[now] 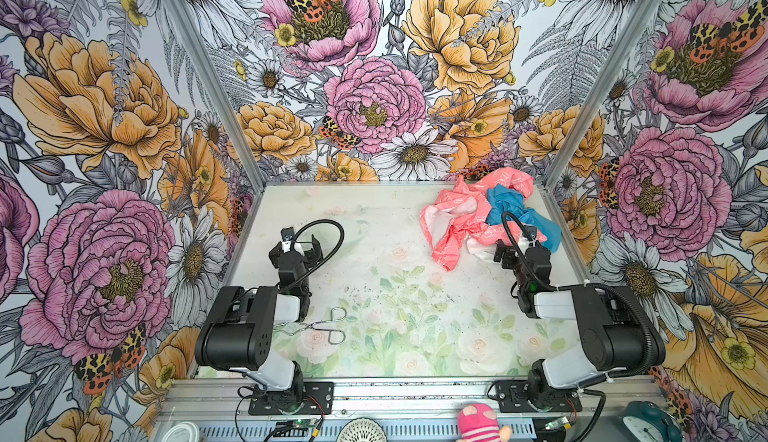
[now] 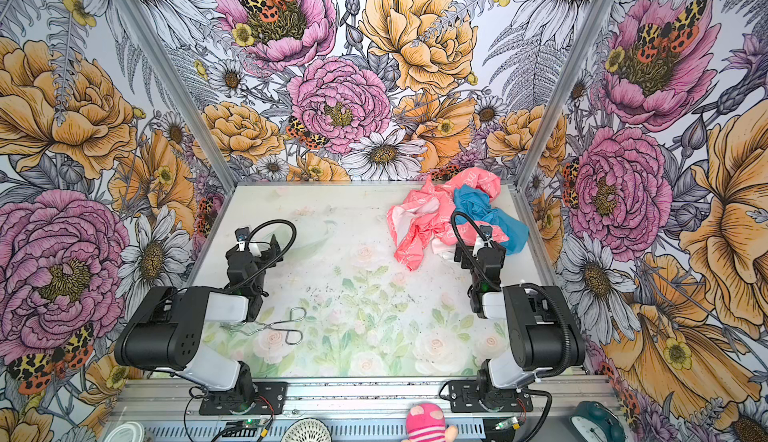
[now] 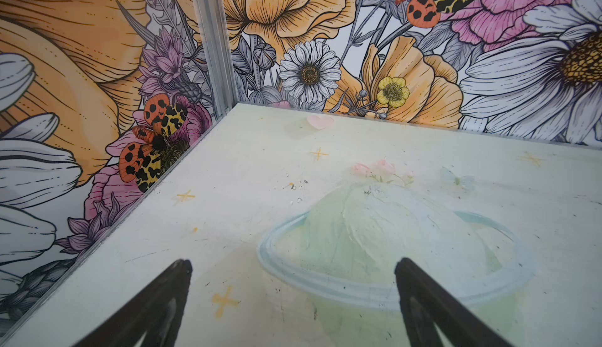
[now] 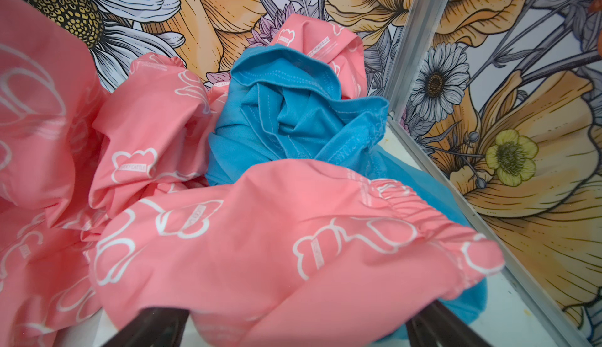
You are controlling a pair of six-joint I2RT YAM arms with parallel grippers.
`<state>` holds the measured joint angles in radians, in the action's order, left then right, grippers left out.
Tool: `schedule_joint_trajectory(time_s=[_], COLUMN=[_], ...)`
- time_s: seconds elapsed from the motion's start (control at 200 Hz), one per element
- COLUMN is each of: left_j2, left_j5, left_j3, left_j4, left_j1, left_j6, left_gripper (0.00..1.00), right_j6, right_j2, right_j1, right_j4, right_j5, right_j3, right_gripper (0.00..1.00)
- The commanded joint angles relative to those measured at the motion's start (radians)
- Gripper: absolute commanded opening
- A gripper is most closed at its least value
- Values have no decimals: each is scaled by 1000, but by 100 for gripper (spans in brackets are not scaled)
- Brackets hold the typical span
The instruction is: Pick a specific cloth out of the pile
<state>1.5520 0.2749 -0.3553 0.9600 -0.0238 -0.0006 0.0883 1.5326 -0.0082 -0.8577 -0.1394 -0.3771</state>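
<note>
The pile sits at the back right corner in both top views. It holds a coral-pink cloth (image 1: 457,220) (image 4: 228,247) with white print and a blue cloth (image 1: 515,207) (image 4: 303,110). A small part of the white cloth (image 1: 478,249) (image 2: 442,249) peeks out under the pink one at the pile's near edge. My right gripper (image 1: 521,249) (image 4: 301,309) is open at that near edge, and a pink fold lies over and between its fingers. My left gripper (image 1: 297,249) (image 3: 293,264) is open above bare table at the left, with nothing between its fingers.
Metal scissor tongs (image 1: 320,328) lie on the table beside the left arm. The enclosure's walls close in the back and sides, and a metal corner post (image 4: 413,35) stands just behind the pile. A pink plush toy (image 1: 480,421) and a clock (image 1: 648,423) sit beyond the front rail.
</note>
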Motion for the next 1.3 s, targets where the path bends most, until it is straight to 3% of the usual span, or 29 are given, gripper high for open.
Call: schedule_joint_trajectory(time_s=[0.0,0.28,0.49,0.716,0.921,1.076,1.291], left_j2=[0,-38,-164,-443,-716,-829,-896], left_j5=[-23,-11,38,175,197,88,-140], left_j3=[-11,59,132,58,-31,-129,-265], left_j4=[5,107,132,-253,-541,-733,-1014], left_j1=[3,1,-44,-182,-297,-322,-324], left_j6=[-4,-7,27,42,-126,-245,-260], left_gripper=[99,99,99,99,99,99,99], right_j6=[11,10,71,169,303,483,794], right_j2=[4,-45,-351,-644,-702,-682,-612], right_j1=[-4,-3,8,10,11,11,10], right_j4=[-32,-37,324,662,830,825,689], right_j5=[-22,-26,-69,5,124,183,193], right_j3=[-5,17,-22,-79,-150,-141,-41], right_gripper=[99,100,99,99,100,98,85])
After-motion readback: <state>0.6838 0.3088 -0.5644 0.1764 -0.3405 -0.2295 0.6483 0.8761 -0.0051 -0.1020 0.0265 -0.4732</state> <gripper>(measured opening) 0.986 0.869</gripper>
